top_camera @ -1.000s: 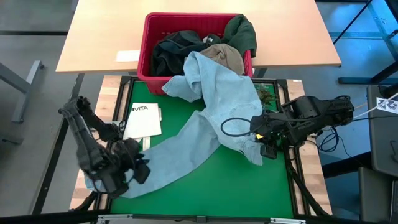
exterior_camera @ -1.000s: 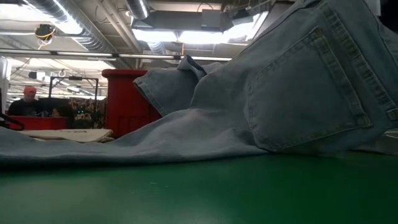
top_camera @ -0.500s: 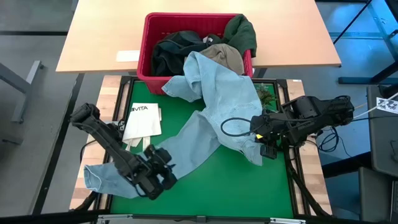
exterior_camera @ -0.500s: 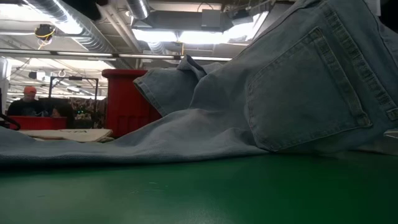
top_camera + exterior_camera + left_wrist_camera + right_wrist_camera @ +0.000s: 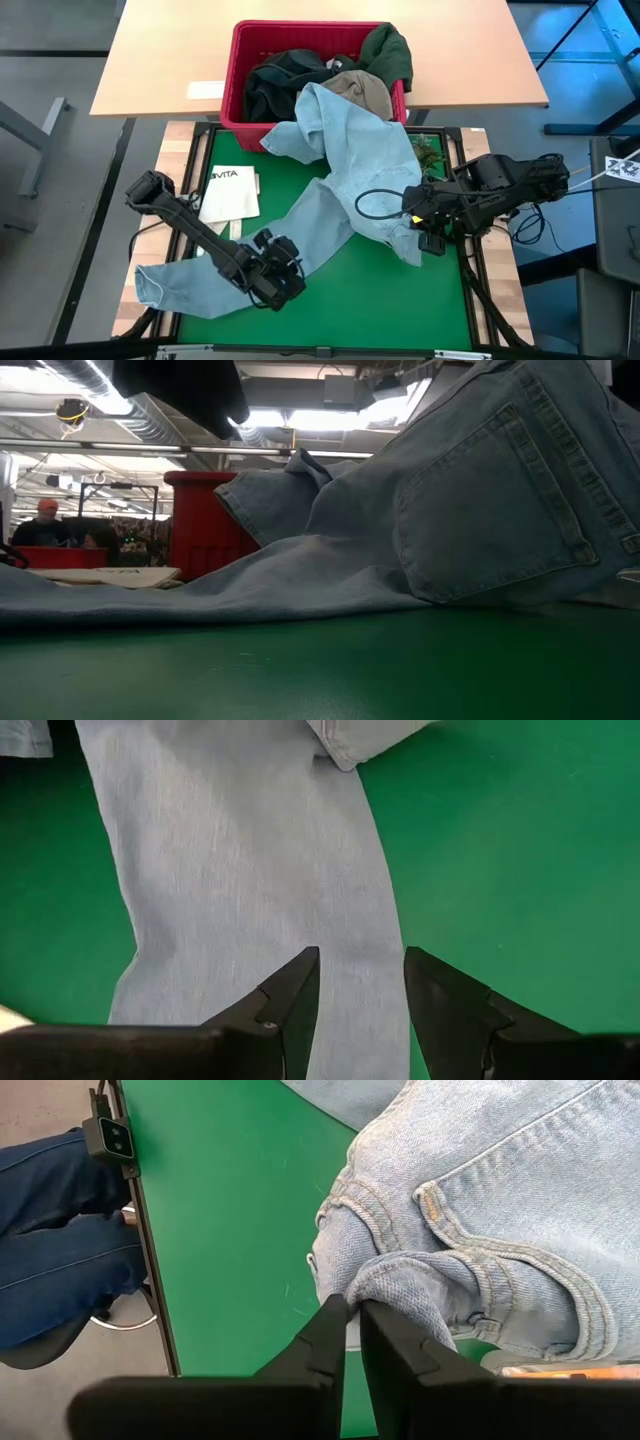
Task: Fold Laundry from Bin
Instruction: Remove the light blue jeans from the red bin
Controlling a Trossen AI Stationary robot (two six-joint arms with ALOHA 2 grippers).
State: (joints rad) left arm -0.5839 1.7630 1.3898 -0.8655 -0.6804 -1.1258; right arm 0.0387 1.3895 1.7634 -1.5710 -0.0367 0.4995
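The light blue jeans run from the red bin down onto the green mat. One leg hangs over the bin's near rim. The other leg lies flat toward the near left corner. Dark and khaki laundry fills the bin. My left gripper hovers open above the flat leg, one finger over the cloth and one over its edge, near the mat's front. My right gripper is shut on the jeans' waist part at the right of the mat. My right gripper pinches a bunched fold of denim beside the back pocket's seam, between its two fingertips. The fingers slant steeply down from above. That part is held raised off the mat, as the low view shows, while the legs trail on the mat and the bin.
A white bag printed VITA lies on the mat's left, beside the flat leg. A small green plant piece sits at the far right corner. A seated person's legs show beyond the table's edge. Bare green mat lies at the near right.
My left gripper has swung from the near left corner toward the table's right, come down and rolled, and now stands over the middle of the flat leg. The leg's hem end, which it covered before, now shows. The jeans have kept their place.
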